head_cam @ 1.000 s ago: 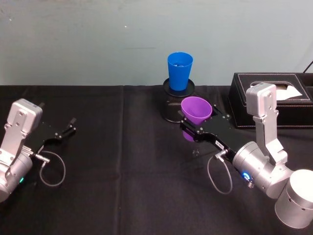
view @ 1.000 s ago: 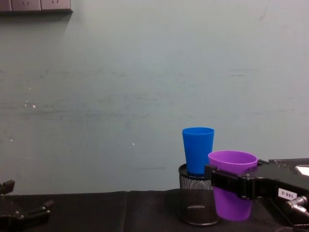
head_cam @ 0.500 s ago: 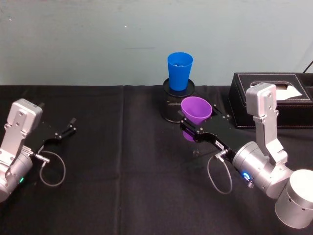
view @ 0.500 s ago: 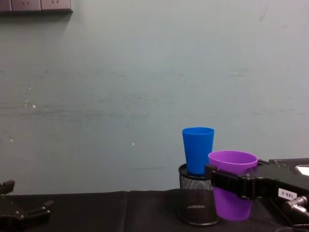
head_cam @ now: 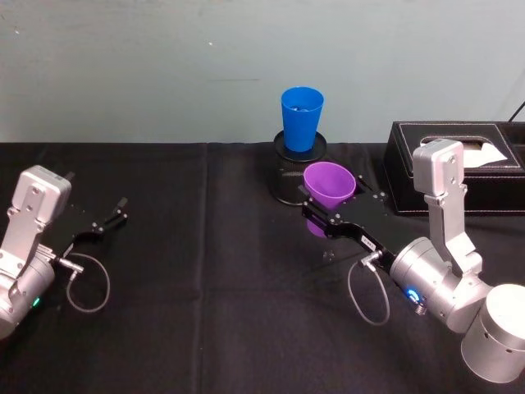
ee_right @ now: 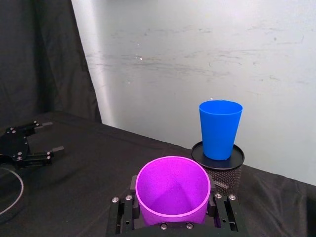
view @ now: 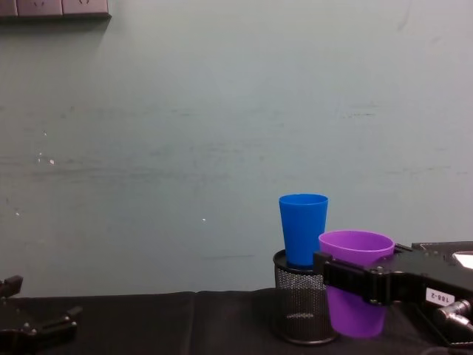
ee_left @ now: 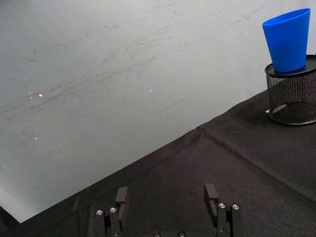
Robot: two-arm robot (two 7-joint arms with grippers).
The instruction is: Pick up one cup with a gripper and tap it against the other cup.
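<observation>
Right wrist view: right tool clamped around purple cup.

Over this last second I find nothing different. In the chest view the white label on my right end effector sits just where it was a second ago, so the end effector and the purple cup clamped in it seem to be holding still. In the head view I can make out no drift either. I cannot tell any change in the gap to the blue cup just beyond the end effector's tips.
</observation>
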